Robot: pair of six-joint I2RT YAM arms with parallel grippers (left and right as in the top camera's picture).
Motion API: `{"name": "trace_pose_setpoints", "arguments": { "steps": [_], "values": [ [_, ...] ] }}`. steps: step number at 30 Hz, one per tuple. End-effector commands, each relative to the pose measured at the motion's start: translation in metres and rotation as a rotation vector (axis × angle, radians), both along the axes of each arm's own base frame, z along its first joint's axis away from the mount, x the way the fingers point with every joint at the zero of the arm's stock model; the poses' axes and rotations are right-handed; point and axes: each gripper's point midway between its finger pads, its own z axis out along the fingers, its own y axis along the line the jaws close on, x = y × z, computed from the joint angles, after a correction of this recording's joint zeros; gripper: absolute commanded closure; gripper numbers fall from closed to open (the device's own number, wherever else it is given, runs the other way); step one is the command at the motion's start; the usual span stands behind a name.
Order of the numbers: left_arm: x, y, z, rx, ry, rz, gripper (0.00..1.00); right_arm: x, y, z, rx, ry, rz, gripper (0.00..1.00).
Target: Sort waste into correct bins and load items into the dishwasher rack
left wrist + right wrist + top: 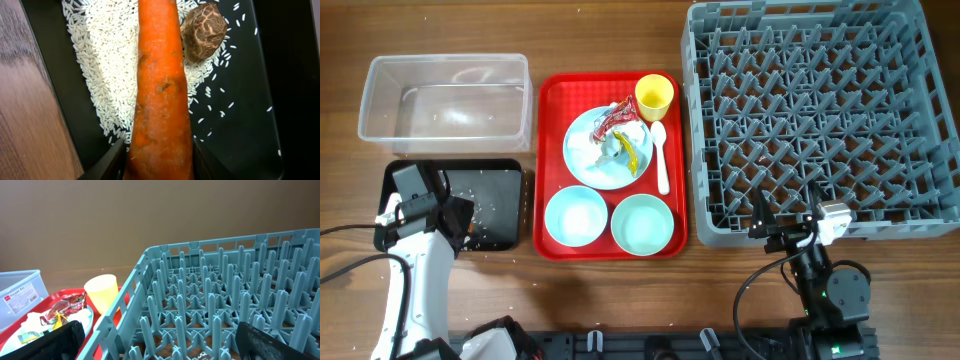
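So, waste sorting: left claw [157, 162] straddles the carrot [160, 90] over the black tray [240, 135], above the rice [110, 65]. Can't tell if it's pinching. Right claw [165, 341] gapes empty by the rack [220, 280]. Next, probably: release carrot, fetch wrappers [617, 120].

We see a flat red tray [552, 130] lying square on the brown wood-grain counter [620, 35], near its middle. Black cables [741, 290] trail across the counter's near edge.

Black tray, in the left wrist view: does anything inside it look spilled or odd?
Yes: white rice grains lie scattered loose over the black tray floor, partly hidden by the carrot and beside a brown lump.
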Motion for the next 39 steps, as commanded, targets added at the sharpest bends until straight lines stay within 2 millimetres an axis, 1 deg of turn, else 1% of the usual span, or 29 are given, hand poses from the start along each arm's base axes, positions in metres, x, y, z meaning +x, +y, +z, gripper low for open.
{"name": "trace_pose_setpoints", "arguments": {
  "steps": [1,2,3,4,6,7,11,13,15,18,20,21,23,24,25,26,29,30,33,38,39],
  "values": [
    [0.003,0.003,0.002,0.002,-0.022,0.019,0.62,0.000,-0.001,0.001,-0.001,-0.005,-0.005,0.00],
    [0.003,0.003,0.003,0.003,-0.023,0.019,0.57,0.000,-0.001,0.001,-0.001,-0.004,-0.005,0.00],
    [0.004,0.003,0.003,0.003,-0.026,0.019,0.56,0.000,-0.001,0.001,-0.001,-0.004,-0.005,0.00],
    [0.005,0.004,0.003,0.004,-0.029,0.019,0.49,0.000,-0.001,0.001,-0.001,-0.004,-0.005,0.00],
    [0.005,0.004,0.003,0.004,-0.029,0.019,0.41,0.000,-0.001,0.001,-0.001,-0.004,-0.005,0.00],
    [0.005,0.004,0.003,0.005,-0.029,0.019,0.39,0.000,-0.001,0.001,-0.001,-0.005,-0.005,0.00],
    [0.007,-0.001,0.003,-0.021,-0.043,0.006,0.38,0.000,-0.001,0.001,-0.002,-0.005,-0.005,0.00],
    [0.011,-0.004,0.007,-0.038,-0.064,-0.006,0.38,0.000,-0.001,0.001,-0.001,-0.004,-0.005,0.00],
    [0.022,-0.009,0.018,-0.048,-0.105,-0.072,0.39,0.000,-0.001,0.001,-0.001,-0.004,-0.005,0.00],
    [0.047,-0.024,0.050,-0.063,-0.208,-0.266,0.43,0.000,-0.001,0.001,-0.001,-0.005,-0.005,0.00],
    [0.064,-0.041,0.075,-0.094,-0.300,-0.408,0.46,0.000,-0.001,0.001,-0.001,-0.004,-0.005,0.00],
    [0.072,-0.054,0.090,-0.118,-0.359,-0.495,0.47,0.000,-0.001,0.001,-0.001,-0.004,-0.005,0.00],
    [0.082,-0.073,0.109,-0.148,-0.427,-0.604,0.46,0.000,-0.001,0.001,-0.001,-0.004,-0.005,0.00],
    [0.085,-0.086,0.116,-0.172,-0.449,-0.656,0.41,0.000,-0.001,0.001,-0.001,-0.004,-0.005,0.00],
    [0.086,-0.095,0.119,-0.186,-0.454,-0.684,0.37,0.000,-0.001,0.001,-0.001,-0.005,-0.005,0.00],
    [0.087,-0.104,0.120,-0.191,-0.453,-0.711,0.37,0.000,-0.001,0.001,-0.001,-0.004,-0.005,0.00],
    [0.091,-0.136,0.119,-0.199,-0.443,-0.815,0.41,0.000,-0.001,0.001,-0.001,-0.004,-0.005,0.00],
    [0.093,-0.150,0.119,-0.194,-0.440,-0.859,0.42,0.000,-0.001,0.001,-0.001,-0.004,-0.005,0.00],
    [0.100,-0.185,0.116,-0.136,-0.425,-0.988,0.43,0.000,-0.001,0.001,-0.001,-0.005,-0.005,0.00],
    [0.107,-0.238,0.105,-0.068,-0.406,-1.132,0.43,0.000,-0.001,0.001,-0.001,-0.005,-0.005,0.00],
    [0.109,-0.251,0.100,-0.055,-0.401,-1.164,0.43,0.000,-0.001,0.001,-0.001,-0.004,-0.005,0.00]
  ]
}}
